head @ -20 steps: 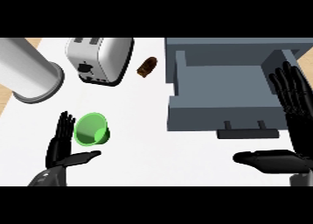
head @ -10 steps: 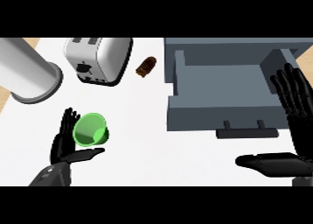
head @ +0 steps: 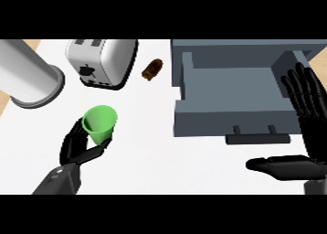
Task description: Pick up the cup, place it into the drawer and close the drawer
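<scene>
Curling round the green cup's [head: 100, 119] lower half, my left hand [head: 76, 150] hides its base, so I cannot tell whether it touches the white counter [head: 153, 157]. The cup sits left of the open grey drawer [head: 227, 124], with bare counter between them. My right hand [head: 319, 137] rests open, fingers straight, over the drawer's right wall, its wrist cut off. Toaster [head: 102, 61], white cylinder [head: 24, 75] and a small brown item [head: 151, 69] stand beyond.

A tapered green cup [head: 99, 122], open mouth showing, at near left; the grey drawer [head: 220, 123] stands open, right.
</scene>
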